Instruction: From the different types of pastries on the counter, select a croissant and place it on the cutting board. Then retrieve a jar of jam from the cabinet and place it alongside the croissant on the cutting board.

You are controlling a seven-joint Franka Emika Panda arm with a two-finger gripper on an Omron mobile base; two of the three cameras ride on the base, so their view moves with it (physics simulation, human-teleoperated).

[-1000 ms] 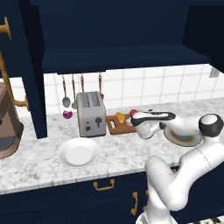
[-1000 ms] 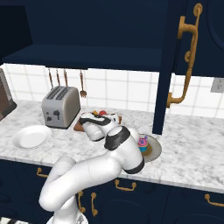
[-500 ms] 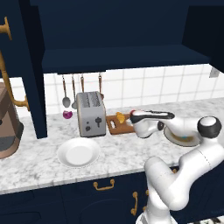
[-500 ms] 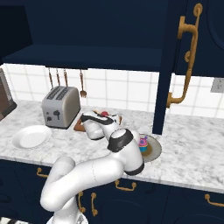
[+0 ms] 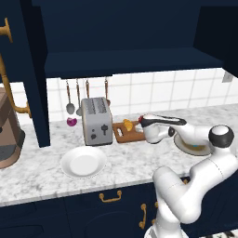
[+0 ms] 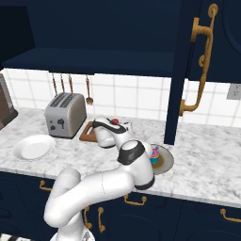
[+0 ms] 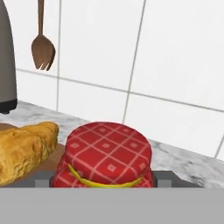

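One jam jar (image 7: 107,155) sat clamped in the pincer (image 7: 105,177), just right of the croissant (image 7: 24,148). It looked rigid, smooth and breakable; the sides seemed the safest hold.

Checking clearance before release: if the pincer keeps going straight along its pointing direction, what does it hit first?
Past the jar of jam between its tips, the line looks free up to the white tiled wall. The croissant sits off to one side. Depth to the wall is unclear.

Arm reaches over the cutting board (image 6: 86,135) beside the toaster (image 6: 65,114) — cupcake (image 6: 155,153) sits rightward.
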